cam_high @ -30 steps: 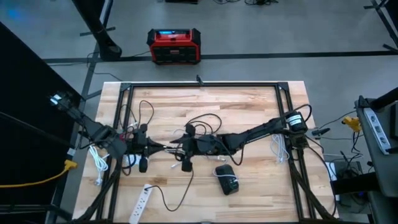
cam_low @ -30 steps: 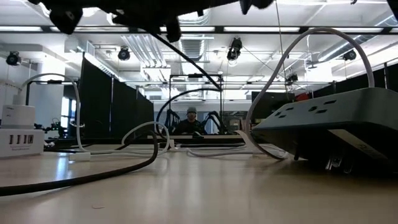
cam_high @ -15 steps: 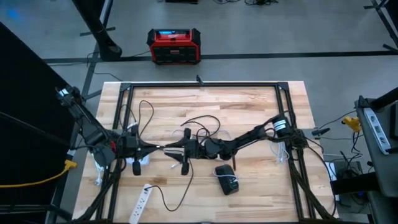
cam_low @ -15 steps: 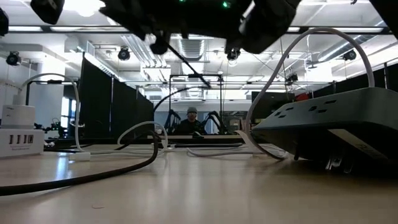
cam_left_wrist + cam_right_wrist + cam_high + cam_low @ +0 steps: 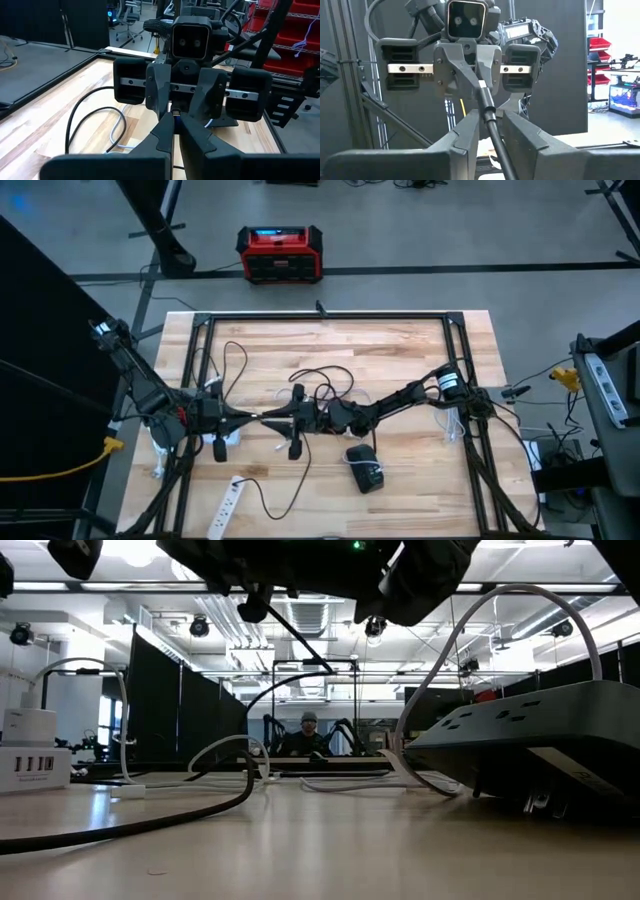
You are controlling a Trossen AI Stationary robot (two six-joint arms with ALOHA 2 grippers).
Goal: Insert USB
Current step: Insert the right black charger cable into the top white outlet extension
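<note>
Your left gripper (image 5: 247, 418) is clamped on the black cable (image 5: 490, 116), your right gripper (image 5: 300, 418) closing on it just beside — both mid-table, face to face. Nothing's plugged in yet — the USB end and its port, I can't make out.

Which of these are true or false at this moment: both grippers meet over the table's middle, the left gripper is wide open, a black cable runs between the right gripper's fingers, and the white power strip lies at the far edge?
1. The left gripper and right gripper face each other mid-table. True.
2. The left gripper is wide open. False: shut.
3. A black cable runs between the right gripper's fingers. True.
4. The white power strip lies at the far edge. False: near edge, left.
</note>
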